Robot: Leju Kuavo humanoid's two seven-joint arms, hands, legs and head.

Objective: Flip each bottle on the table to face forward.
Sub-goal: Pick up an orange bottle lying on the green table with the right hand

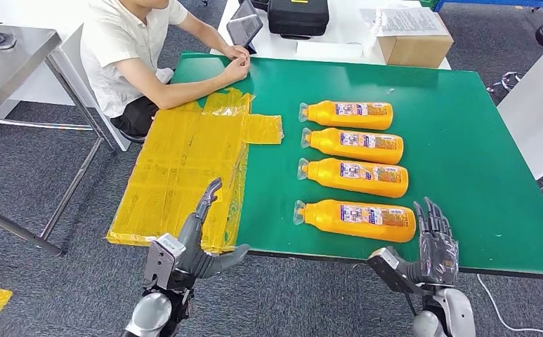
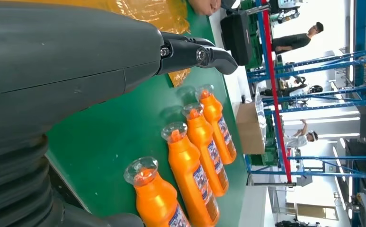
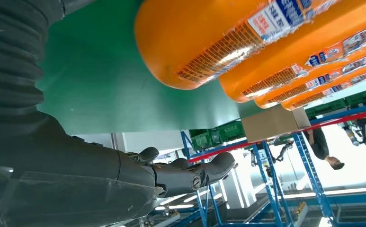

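Nearest the lens: left hand (image 1: 199,242) at the near edge of the green table (image 1: 465,140), fingers spread wide and holding nothing, one finger stretched over the yellow plastic sheet (image 1: 177,168), thumb pointing along the table edge. Right hand (image 1: 433,246) further along that same near edge, fingers upright and apart, empty, just beside the base of the nearest bottle (image 1: 356,220) without clearly touching it. On the table, four orange bottles lying on their sides in a column, parallel, clear caps toward the yellow sheet, bases away from it: second bottle (image 1: 352,177), third bottle (image 1: 352,145), and farthest bottle (image 1: 347,114) stepping toward the table's far edge. Printed labels up on all four. Yellow sheet covering the table's left part and hanging over its near edge. At the far left corner of the table, a seated person (image 1: 124,49) with hands together on the surface, beside a tablet (image 1: 244,28). Beyond the far edge, a black case (image 1: 298,17) and a cardboard box (image 1: 414,38).
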